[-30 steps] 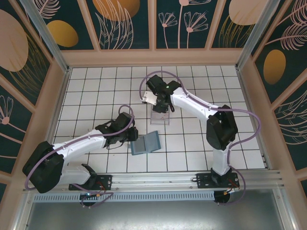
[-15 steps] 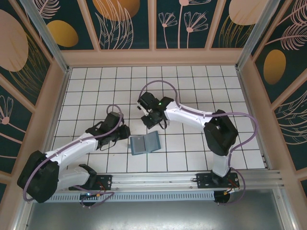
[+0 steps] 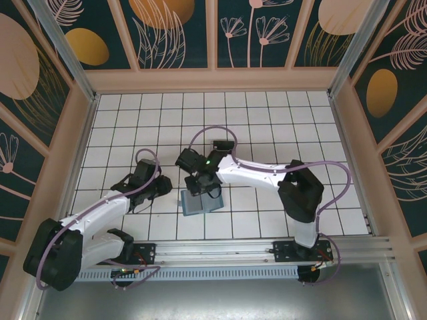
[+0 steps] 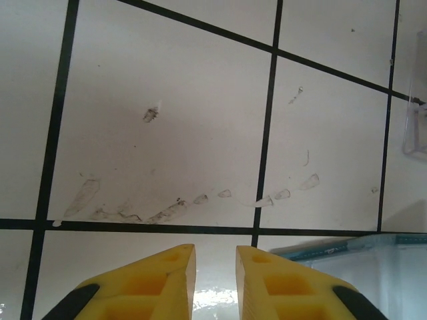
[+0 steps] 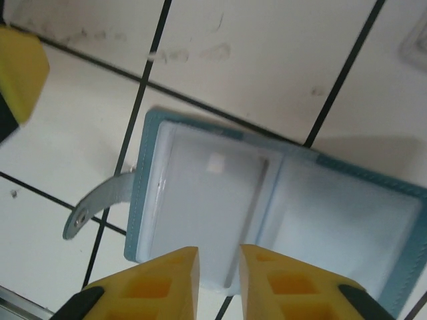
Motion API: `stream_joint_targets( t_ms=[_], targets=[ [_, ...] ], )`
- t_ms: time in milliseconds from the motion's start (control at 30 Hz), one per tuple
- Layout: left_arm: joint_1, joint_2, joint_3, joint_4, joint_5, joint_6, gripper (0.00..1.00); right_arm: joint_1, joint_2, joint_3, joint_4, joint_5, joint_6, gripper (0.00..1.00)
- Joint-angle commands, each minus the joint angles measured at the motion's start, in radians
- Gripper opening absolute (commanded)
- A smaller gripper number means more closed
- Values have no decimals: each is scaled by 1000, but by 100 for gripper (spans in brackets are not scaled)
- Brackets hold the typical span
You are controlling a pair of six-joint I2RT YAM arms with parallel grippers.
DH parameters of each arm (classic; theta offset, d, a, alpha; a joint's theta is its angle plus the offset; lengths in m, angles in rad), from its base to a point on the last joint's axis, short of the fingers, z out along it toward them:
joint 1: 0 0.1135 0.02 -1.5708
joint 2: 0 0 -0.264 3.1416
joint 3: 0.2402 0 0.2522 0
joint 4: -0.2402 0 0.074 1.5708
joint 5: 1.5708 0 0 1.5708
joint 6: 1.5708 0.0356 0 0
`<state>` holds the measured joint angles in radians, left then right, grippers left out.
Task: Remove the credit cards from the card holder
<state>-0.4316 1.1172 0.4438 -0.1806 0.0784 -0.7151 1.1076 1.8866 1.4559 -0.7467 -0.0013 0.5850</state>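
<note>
The card holder (image 3: 202, 201) lies open on the white tiles, teal outside with a pale grey-blue lining (image 5: 347, 220). A pale credit card (image 5: 200, 200) sits in its left pocket, and a grey strap (image 5: 93, 207) sticks out to the left. My right gripper (image 3: 199, 185) hovers just above the holder's near edge. Its yellow jaws (image 5: 219, 250) stand a narrow gap apart with nothing between them. My left gripper (image 3: 165, 187) is just left of the holder, off its edge (image 4: 360, 250). Its jaws (image 4: 215, 248) are also slightly apart and empty.
A corner of a clear plastic tray (image 4: 417, 133) lies on the tiles beyond the holder. The left gripper's yellow finger (image 5: 20, 73) shows close by in the right wrist view. Dark patterned walls (image 3: 83, 147) border the tiled floor on three sides.
My right gripper has come from the clear tray at the back down and left to just over the open card holder. The left gripper has drawn back to the left, off the holder.
</note>
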Motion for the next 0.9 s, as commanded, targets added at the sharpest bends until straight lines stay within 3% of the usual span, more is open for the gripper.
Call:
stream_joint_targets(
  t_ms=[0,367,867],
  targets=[
    [26,-29,-26,47,25,-22,25,31,45,36,-49,28,92,27],
    [51,-46,-35,40,30,-12,27,74,171,137,-100,52,103,41],
    [51,-39,-29,35,42,9,28,76,248,134,-125,62,103,43]
  ],
)
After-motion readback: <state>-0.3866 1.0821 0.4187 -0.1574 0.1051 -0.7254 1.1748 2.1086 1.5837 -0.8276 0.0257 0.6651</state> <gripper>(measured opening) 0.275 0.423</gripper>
